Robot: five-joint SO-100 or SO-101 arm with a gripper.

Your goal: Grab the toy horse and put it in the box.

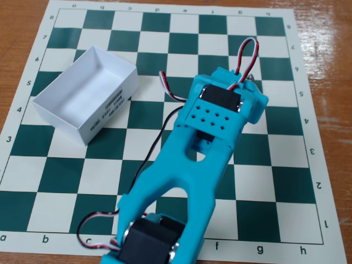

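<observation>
The white box (110, 113) lies open on the left of the chessboard, its printed long side facing the front right, and nothing shows inside it. My turquoise arm (192, 165) stretches from the bottom edge up to the right part of the board. Its gripper end (242, 91) sits over the square where the toy horse stands. Of the toy horse, only a small dark tip (251, 78) peeks out beside the red and white wire loop. The fingers are hidden under the wrist block, so I cannot tell whether they are open or shut, or whether they touch the horse.
A green and white chessboard mat (297, 165) covers the wooden table (330, 55). The box is about two squares to the left of the arm. Black and red-white cables (159, 140) trail along the arm's left side.
</observation>
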